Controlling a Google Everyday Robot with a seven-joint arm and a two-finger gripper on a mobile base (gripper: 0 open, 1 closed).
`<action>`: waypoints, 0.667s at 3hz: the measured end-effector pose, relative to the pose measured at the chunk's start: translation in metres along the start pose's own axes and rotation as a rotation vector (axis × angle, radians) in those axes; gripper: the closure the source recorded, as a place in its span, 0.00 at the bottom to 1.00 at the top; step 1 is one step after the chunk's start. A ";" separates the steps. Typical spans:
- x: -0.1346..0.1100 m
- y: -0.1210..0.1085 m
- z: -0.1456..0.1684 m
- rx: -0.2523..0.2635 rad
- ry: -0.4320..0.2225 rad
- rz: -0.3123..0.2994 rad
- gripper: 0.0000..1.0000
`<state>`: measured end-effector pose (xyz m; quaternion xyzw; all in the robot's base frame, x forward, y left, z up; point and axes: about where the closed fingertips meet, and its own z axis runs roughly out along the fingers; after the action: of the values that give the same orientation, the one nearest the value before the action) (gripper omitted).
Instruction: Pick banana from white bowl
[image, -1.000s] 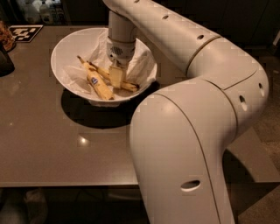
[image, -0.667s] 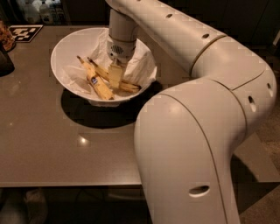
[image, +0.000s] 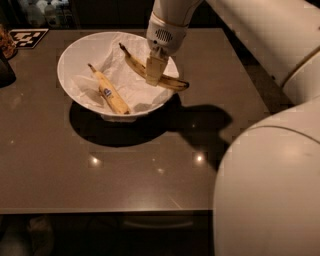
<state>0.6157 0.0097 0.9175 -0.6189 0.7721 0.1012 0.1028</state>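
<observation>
Banana (image: 172, 82) is clamped near its middle by the jaws, which are closed on it from above. The gripper (image: 153, 75) stands over the right side of the white bowl (image: 67, 55). The fruit sits tilted in the grasp, with one dark end high toward the bowl's centre and the other low, projecting past the right rim. It appears raised off the paper lining (image: 107, 60).

Judgement: the grasp is made and the lift is in hand. The next move calls for a straight rise until the low end clears the rim, with the grip kept firm.

The fruit is long, slim and yellow, with brown speckles, dark tips and no sticker. A thicker banana (image: 112, 95) with a blue sticker lies apart in the bowl's left half. The bowl stands on the table (image: 150, 175).
</observation>
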 end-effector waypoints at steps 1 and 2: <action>0.010 0.025 -0.046 0.038 -0.025 -0.047 1.00; 0.021 0.056 -0.089 0.086 -0.047 -0.104 1.00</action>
<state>0.5538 -0.0234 0.9981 -0.6505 0.7400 0.0768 0.1526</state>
